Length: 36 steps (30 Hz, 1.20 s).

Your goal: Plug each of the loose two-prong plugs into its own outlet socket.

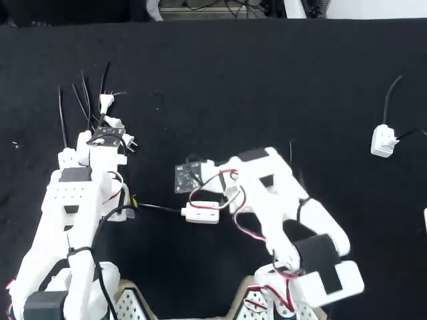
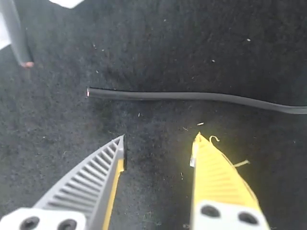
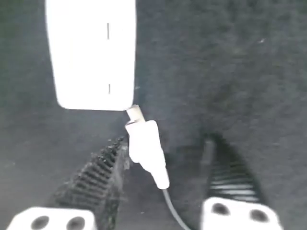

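On the black counter (image 1: 267,80), the right tool (image 3: 166,143) stands open around a white plug (image 3: 144,146). The plug leans on one finger, its prongs at the end of the white outlet socket (image 3: 91,52). The left tool (image 2: 159,139), also open, hovers beside a black cable (image 2: 192,96).

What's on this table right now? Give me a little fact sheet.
Left gripper: open, over a black cable end
Right gripper: open, straddling a white plug
Plug: prong touching the end of a white socket block
Far socket: a plug seems in it
Loose plugs: near the left arm
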### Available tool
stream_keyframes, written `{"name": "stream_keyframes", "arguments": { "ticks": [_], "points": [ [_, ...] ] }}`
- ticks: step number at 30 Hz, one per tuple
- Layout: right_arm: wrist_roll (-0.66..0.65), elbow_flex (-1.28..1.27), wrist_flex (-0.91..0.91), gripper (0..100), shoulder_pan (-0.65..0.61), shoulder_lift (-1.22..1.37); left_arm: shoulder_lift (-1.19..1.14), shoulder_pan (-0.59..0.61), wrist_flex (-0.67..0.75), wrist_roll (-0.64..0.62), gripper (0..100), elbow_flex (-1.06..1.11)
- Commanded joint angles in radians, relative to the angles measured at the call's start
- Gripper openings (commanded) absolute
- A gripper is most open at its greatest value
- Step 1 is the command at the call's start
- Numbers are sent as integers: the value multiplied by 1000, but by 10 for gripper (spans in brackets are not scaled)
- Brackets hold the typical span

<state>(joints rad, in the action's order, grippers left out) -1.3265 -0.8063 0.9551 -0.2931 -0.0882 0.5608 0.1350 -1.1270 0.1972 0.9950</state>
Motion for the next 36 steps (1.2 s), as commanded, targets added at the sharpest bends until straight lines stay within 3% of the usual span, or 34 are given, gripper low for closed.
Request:
{"name": "stream_keyframes", "arguments": {
  "ticks": [1,5,9,15,21,28,36],
  "points": [
    [55,87,60,20,46,-8,23,8,8,-6,230,-5],
    [138,200,301,10,81,-116,26,8,9,-8,230,-10],
    [282,209,405,11,0,-309,28,8,17,-86,230,-36],
    [617,48,135,11,-259,-562,89,1,29,-164,230,-88],
    [858,-84,-235,11,-321,-526,344,-2,35,-210,230,-33],
    [928,-96,-404,11,-381,-403,681,-90,130,-210,230,133],
    [980,-232,-516,11,-470,-481,953,-157,129,-256,230,217]
  ]
}}
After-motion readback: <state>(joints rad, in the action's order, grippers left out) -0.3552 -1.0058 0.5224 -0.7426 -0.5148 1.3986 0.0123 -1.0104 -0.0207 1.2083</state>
